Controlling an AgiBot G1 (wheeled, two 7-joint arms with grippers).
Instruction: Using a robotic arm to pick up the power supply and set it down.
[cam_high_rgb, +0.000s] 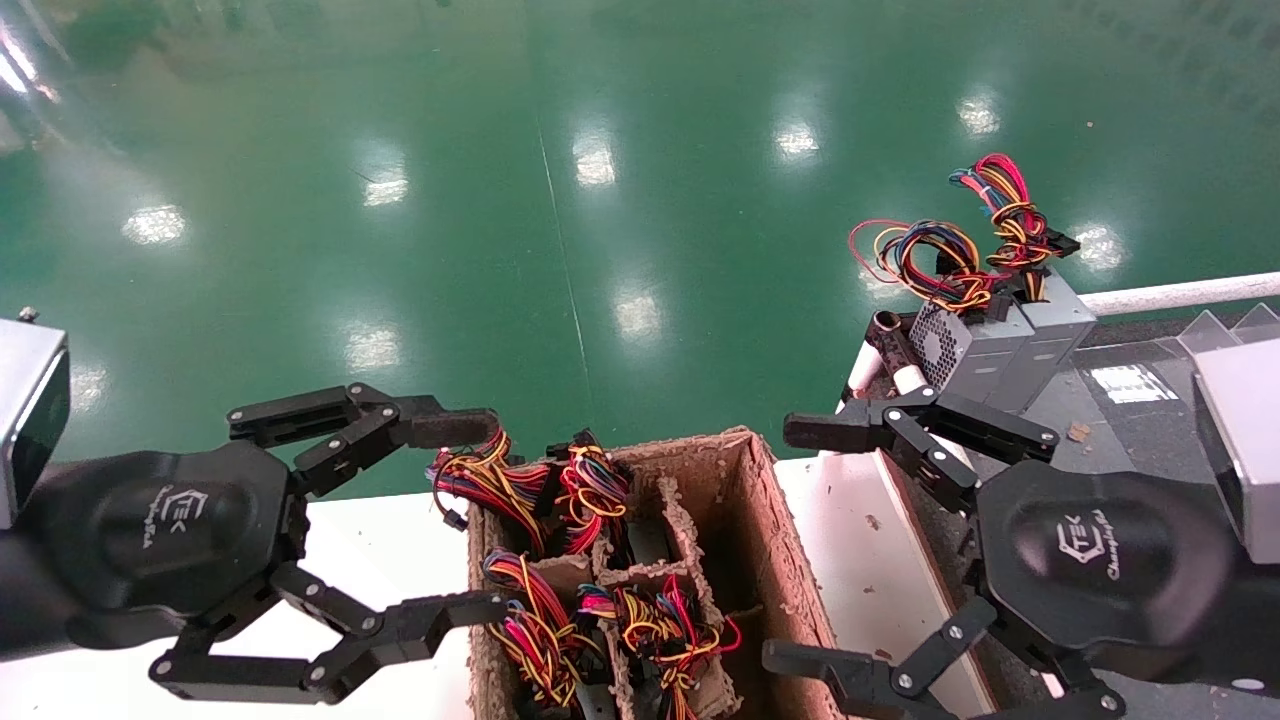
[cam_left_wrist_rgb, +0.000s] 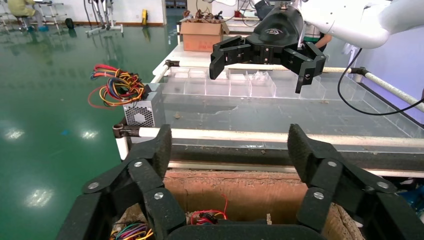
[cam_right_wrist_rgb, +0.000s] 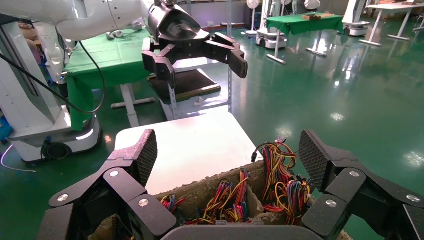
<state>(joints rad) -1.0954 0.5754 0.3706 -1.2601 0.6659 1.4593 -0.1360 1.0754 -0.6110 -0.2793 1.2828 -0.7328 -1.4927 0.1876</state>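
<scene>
Head view: power supply (cam_high_rgb: 985, 345) upright, wires (cam_high_rgb: 950, 250) upward; both grippers empty.

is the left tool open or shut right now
Open. The left tool hangs over the cardboard box with its fingers spread wide and nothing between them.

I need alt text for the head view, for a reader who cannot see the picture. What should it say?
Two black robot grippers, left gripper and right gripper, hang open on either side of a cardboard box filled with bundles of coloured wires. Beyond the right gripper, two grey power supplies with wire bundles stand on a dark work surface; a green floor lies behind.
</scene>
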